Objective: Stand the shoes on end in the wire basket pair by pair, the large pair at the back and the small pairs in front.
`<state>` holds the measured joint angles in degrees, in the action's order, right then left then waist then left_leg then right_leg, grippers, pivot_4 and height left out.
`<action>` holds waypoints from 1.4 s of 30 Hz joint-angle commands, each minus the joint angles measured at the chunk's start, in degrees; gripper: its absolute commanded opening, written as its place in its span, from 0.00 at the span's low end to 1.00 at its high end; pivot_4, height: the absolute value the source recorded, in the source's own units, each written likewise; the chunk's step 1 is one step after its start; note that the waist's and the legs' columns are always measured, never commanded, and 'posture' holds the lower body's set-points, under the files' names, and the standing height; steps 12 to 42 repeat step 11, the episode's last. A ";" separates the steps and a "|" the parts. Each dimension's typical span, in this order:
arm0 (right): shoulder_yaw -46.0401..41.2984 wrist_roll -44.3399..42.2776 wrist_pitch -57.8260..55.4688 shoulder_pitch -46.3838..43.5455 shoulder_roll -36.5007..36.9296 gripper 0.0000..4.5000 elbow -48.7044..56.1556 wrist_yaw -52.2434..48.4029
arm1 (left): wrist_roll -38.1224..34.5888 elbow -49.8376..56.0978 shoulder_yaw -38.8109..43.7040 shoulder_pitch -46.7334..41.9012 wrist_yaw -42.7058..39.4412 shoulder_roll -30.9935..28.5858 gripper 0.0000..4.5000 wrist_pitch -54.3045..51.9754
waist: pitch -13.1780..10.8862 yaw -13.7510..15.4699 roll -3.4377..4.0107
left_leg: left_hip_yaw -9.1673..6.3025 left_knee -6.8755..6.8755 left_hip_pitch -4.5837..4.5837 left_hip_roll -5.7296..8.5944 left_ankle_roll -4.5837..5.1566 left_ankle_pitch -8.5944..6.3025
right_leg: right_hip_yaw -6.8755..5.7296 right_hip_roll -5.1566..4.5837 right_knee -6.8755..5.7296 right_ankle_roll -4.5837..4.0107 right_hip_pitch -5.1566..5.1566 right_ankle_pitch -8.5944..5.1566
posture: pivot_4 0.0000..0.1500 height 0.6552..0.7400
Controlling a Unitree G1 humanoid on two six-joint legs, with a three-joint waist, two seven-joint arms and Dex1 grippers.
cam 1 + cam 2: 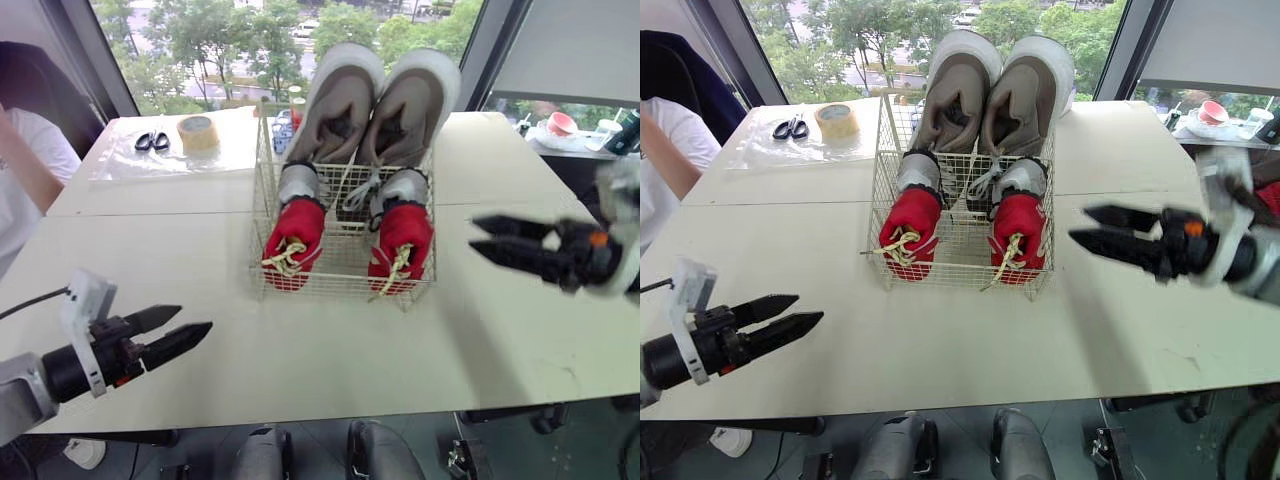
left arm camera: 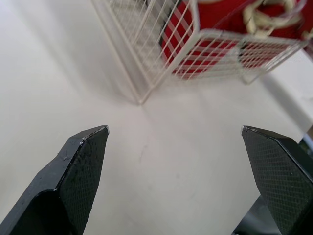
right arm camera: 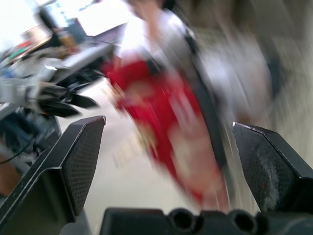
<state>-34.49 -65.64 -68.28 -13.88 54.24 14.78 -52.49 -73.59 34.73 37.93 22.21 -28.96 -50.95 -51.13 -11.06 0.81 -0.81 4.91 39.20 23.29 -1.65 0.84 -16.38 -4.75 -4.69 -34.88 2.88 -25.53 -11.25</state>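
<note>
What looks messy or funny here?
Nothing is spilled or tipped. The red shoes have loose yellowish laces dangling against the front of the wire basket, and the large grey shoes behind them stick up far above its rim.

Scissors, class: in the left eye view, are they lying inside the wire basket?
No, the scissors lie beside the tape roll, outside the wire basket and to its left.
</note>
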 commanded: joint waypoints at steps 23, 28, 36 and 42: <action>4.58 5.77 9.13 20.88 -4.96 1.00 15.27 2.59 | 8.77 3.67 -10.01 0.29 -2.03 5.50 0.99 3.28 | 0.13 -0.10 0.21 | -0.02 -0.03 -0.04 -0.12 -0.07 -0.04 | 0.02 0.06 0.00 0.18 -0.05 -0.12 | 1.00 1.00; 4.58 5.77 9.13 20.88 -4.96 1.00 15.27 2.59 | 8.77 3.67 -10.01 0.29 -2.03 5.50 0.99 3.28 | 0.13 -0.10 0.21 | -0.02 -0.03 -0.04 -0.12 -0.07 -0.04 | 0.02 0.06 0.00 0.18 -0.05 -0.12 | 1.00 1.00; 4.58 5.77 9.13 20.88 -4.96 1.00 15.27 2.59 | 8.77 3.67 -10.01 0.29 -2.03 5.50 0.99 3.28 | 0.13 -0.10 0.21 | -0.02 -0.03 -0.04 -0.12 -0.07 -0.04 | 0.02 0.06 0.00 0.18 -0.05 -0.12 | 1.00 1.00; 4.58 5.77 9.13 20.88 -4.96 1.00 15.27 2.59 | 8.77 3.67 -10.01 0.29 -2.03 5.50 0.99 3.28 | 0.13 -0.10 0.21 | -0.02 -0.03 -0.04 -0.12 -0.07 -0.04 | 0.02 0.06 0.00 0.18 -0.05 -0.12 | 1.00 1.00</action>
